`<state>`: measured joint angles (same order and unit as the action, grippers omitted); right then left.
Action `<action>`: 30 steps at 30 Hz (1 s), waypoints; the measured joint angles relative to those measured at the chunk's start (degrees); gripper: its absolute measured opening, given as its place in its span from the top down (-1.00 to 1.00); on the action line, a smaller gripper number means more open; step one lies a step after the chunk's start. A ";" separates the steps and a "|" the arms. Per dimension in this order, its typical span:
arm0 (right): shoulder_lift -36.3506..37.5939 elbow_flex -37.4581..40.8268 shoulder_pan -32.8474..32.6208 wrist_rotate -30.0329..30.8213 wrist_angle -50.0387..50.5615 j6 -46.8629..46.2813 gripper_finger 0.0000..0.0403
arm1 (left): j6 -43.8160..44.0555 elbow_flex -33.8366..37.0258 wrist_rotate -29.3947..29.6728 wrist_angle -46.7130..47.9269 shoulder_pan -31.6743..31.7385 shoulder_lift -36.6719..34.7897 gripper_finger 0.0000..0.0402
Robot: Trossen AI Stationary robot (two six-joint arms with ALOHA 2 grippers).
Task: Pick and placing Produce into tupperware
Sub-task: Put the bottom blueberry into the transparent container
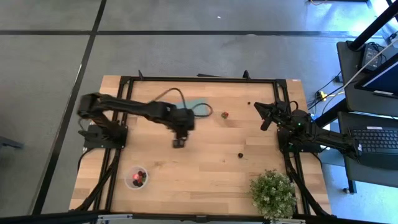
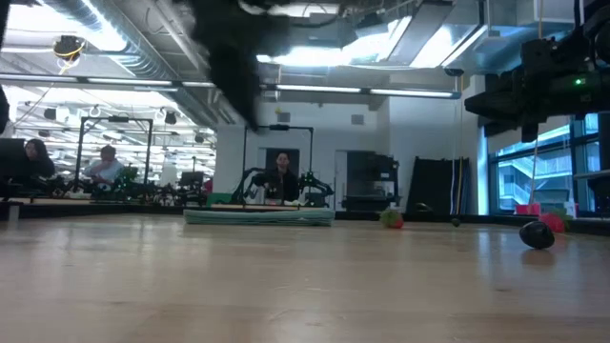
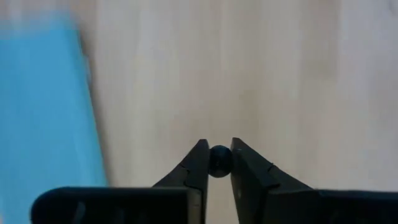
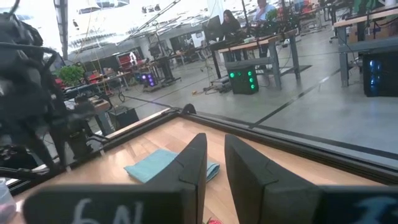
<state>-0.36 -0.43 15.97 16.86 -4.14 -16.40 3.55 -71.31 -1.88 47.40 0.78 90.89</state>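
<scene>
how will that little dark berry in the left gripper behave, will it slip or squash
The dark berry is round and sits only between the tips of the left gripper, so it could probably pop out sideways. It looks tiny and likely light. If dropped on the bare wooden table, it would likely roll.

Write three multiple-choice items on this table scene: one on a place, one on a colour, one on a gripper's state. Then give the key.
1. Where does the tupperware stand?
A. near the table's front-left corner
B. beside the potted plant
C. on the teal mat

2. What colour is the berry between the left gripper fingers?
A. red
B. dark
C. green

3. How is the left gripper?
A. wide open
B. out of view
C. shut on the berry

Key: 1 A, the high view shows it there. 2 B, the left wrist view shows a dark ball. 3 C, both fingers press it.
</scene>
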 joint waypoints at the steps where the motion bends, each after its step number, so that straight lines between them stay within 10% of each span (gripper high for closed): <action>1: 0.00 0.00 0.00 0.02 0.00 -0.02 0.70 | 2.49 0.00 -1.53 4.01 -0.22 -2.11 0.81; 13: 0.00 0.00 -0.02 0.01 -0.37 -0.01 0.70 | 42.04 -0.04 -14.86 32.59 -16.40 -14.14 0.80; 30: 0.00 0.02 0.00 0.01 -0.37 0.10 0.70 | 73.32 15.15 -13.25 9.68 -36.21 -13.99 0.81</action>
<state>-0.36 -0.41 15.97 16.88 -4.51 -16.31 76.88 -56.16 -15.13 57.08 -35.43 76.90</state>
